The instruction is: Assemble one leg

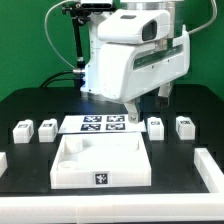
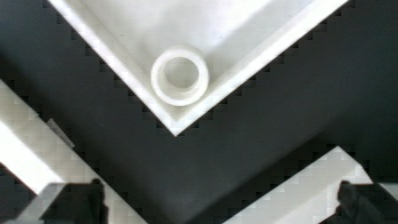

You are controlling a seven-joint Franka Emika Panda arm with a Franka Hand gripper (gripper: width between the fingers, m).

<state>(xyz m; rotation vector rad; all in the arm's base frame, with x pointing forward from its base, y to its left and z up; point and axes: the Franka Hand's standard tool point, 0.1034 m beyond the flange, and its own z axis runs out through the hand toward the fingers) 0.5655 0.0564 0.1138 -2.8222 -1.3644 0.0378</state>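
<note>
Tray (image 1: 75, 178), large, square and of smooth white plastic, with low raised walls and a small black-and-white tag on its front wall, lying on the black table (image 1: 30, 190). Its hollow shows white floor and, in the wrist view, one corner of the tray (image 2: 240, 30) holding a round ring-shaped socket (image 2: 180, 77). Behind it lies the marker board (image 1: 100, 125), thin and flat, printed with square tags. Four small white cuboid blocks, each bearing a tag, stand on the table outside the tray: leg (image 1: 22, 130) and leg (image 1: 46, 128) to the exterior view's left of the marker board, leg (image 1: 155, 127) and leg (image 1: 184, 126) to its right, all apart from the tray. The gripper (image 2: 217, 205) hangs above the tray's corner; its dark fingers (image 2: 71, 203) stand wide apart, holding nothing, only matte table between them.
</note>
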